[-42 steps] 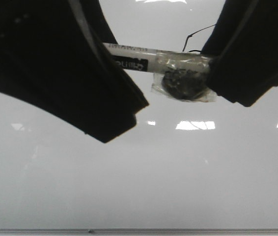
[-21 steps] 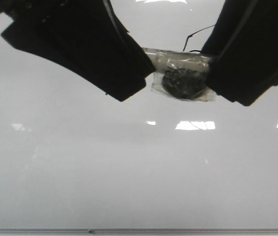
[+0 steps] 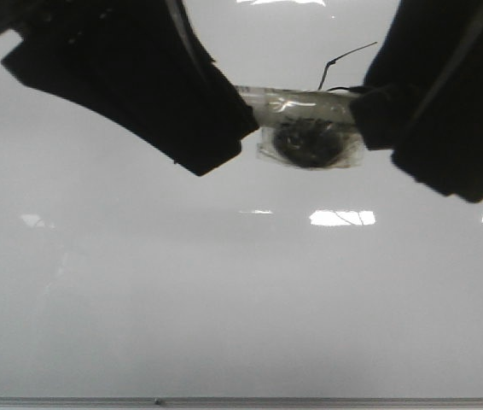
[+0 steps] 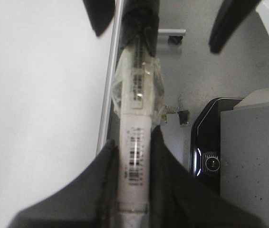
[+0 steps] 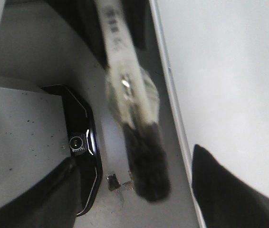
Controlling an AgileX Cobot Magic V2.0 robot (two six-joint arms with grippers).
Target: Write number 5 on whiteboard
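Note:
The whiteboard (image 3: 241, 299) fills the front view; it also shows in the left wrist view (image 4: 39, 95) and the right wrist view (image 5: 229, 71). A thin black stroke of the number 5 (image 3: 344, 55) shows at the far side, its lower part hidden behind the marker. My left gripper (image 3: 216, 137) (image 4: 133, 137) is shut on the white barcoded marker (image 4: 137, 123), which has a taped black wad (image 3: 308, 141). My right gripper (image 3: 378, 120) (image 5: 133, 159) is open, its fingers well apart on either side of the marker's dark end (image 5: 146, 166), not touching it.
The board's thin grey frame (image 3: 241, 401) runs along the near edge. A black camera unit (image 4: 210, 156) (image 5: 80, 142) and a grey block (image 4: 253, 161) sit beside the board's edge. Bright light reflections (image 3: 342, 218) lie on the board.
My left gripper slid along the marker toward the taped wad and covered the barrel. My right gripper stands open off the marker's end.

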